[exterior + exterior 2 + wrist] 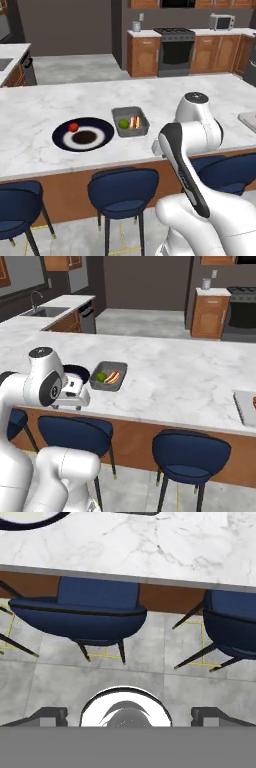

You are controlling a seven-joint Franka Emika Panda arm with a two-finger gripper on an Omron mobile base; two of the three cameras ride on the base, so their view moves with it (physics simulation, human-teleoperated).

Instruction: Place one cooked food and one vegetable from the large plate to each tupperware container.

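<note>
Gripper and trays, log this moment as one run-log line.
gripper: open, empty, over the floor by the stools | near tray: green vegetable and hot dog | plate: red vegetable | far tray: contents unclear

On the white marble surface (165, 92) sit one round dark navy plate with a paler inner ring (62, 141) and two shallow grey rectangular trays: one beside the plate (143, 119) and one at the far right edge (241, 406). The plate carries one small red round vegetable (73, 127), while the near tray holds one green round vegetable (123, 123) and one hot dog in a bun (134, 121). Three dark blue upholstered stools (123, 191) stand along the near side in the left base view.
</note>
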